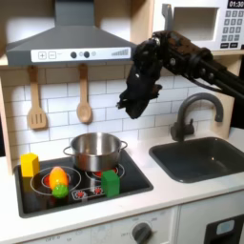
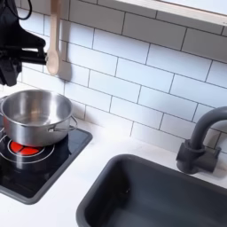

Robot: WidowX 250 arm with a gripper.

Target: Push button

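While the arm hangs over the stove, its gripper [image 1: 129,107] sits above the steel pot [image 1: 94,151], just right of the range hood; the fingers are closed. Hood buttons [image 1: 80,54] are up left of it, well apart.

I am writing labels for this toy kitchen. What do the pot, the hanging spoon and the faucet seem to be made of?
The pot looks like polished steel: it is silver and shows bright reflections. The spoon looks like light, unpainted wood with a matte tan surface. The faucet is matte dark grey; whether it is painted metal or plastic cannot be told from its look.
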